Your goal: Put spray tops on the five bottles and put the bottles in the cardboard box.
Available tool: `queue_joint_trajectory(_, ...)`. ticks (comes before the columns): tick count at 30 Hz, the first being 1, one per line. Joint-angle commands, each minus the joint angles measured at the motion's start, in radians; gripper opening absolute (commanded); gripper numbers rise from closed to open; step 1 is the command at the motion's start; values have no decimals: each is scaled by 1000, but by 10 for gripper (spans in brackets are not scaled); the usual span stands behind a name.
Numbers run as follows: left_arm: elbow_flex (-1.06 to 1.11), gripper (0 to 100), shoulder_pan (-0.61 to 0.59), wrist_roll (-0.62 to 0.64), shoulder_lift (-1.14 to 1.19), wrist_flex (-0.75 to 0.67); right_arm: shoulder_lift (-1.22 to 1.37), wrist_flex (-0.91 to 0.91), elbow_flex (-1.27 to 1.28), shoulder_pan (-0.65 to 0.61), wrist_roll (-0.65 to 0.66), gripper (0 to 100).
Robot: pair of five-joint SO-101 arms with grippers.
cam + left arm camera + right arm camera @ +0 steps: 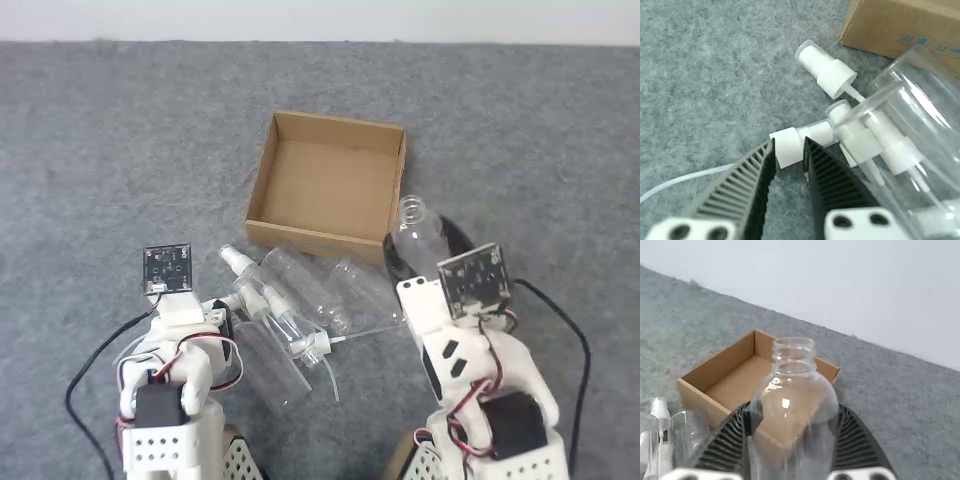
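Observation:
My left gripper [789, 150] is down on the carpet, shut on a white spray top [788, 147] whose thin tube trails away; in the high view this gripper [228, 305] sits beside the pile of clear bottles [305, 285]. Another loose spray top [825, 70] lies just beyond it. My right gripper [792, 415] is shut on an open-necked clear bottle [792, 390], held upright near the cardboard box [695, 385]. From above, that bottle [412, 215] stands by the right front corner of the box [262, 180], and the box holds nothing.
Several capless bottles and spray tops [315, 347] lie tangled on the grey carpet between the arms, in front of the box. A clear bottle [910, 110] with a spray top against it lies close beside my left fingers [757, 175]. A white wall runs behind.

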Motion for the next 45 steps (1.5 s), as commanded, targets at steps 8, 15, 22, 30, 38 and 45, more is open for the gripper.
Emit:
queue_joint_trajectory(8,-8,84,2,9,-14,5,-189,-38,104,-2,-114,6)
queue_joint_trajectory(15,-8,84,2,9,-14,5,-186,-31,183,-1,-115,6)
queue_joint_trajectory(22,-8,84,2,9,-14,5,-186,-35,204,1,-115,6)
queue_joint_trajectory(30,-8,84,2,9,-14,5,-186,-35,210,1,-115,6)
queue_joint_trajectory(38,-8,84,2,9,-14,5,-186,-38,206,65,-123,6)
queue_joint_trajectory(45,-8,84,2,9,-14,5,-186,-38,204,119,-229,6)
